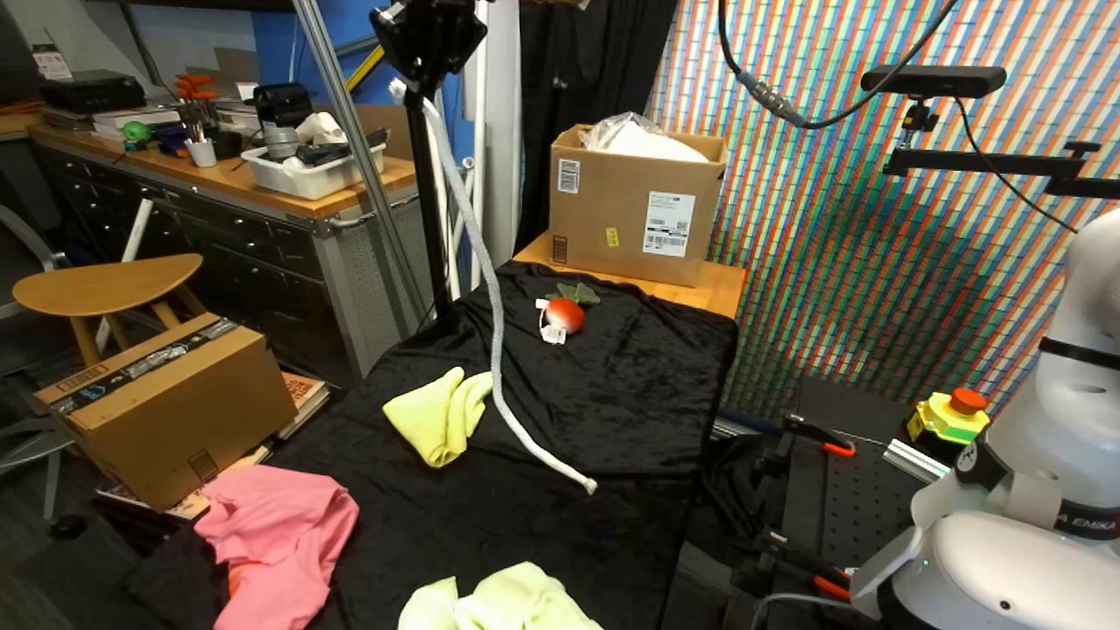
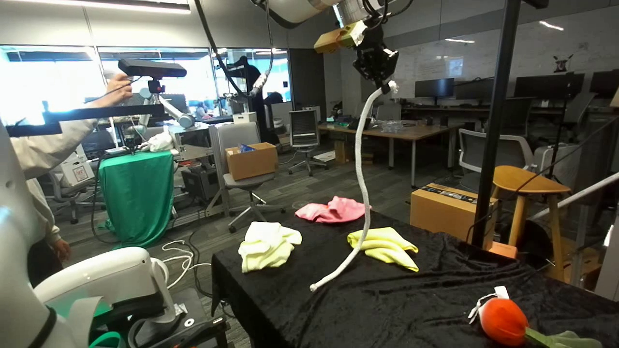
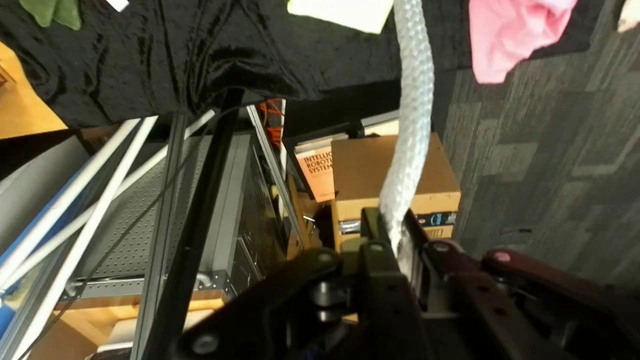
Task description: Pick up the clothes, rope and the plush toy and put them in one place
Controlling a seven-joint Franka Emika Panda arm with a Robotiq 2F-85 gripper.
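We note hand pinching rope near its upper end; the lower end touches the surface. Plush toy lies far, whole, in an exterior view; wrist view crops it.

Toy on tbl., cloths in front, carton behind, in an ext. view.

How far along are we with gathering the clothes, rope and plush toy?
Done: nothing looks gathered; the pink cloth, yellow cloth and pale cloth lie apart on the black tablecloth.
In hand: the white rope, gripped near its upper end by the jaws.
Left: setting the rope down, then likely bringing the cloths and plush toy, which lies by itself, into one place.
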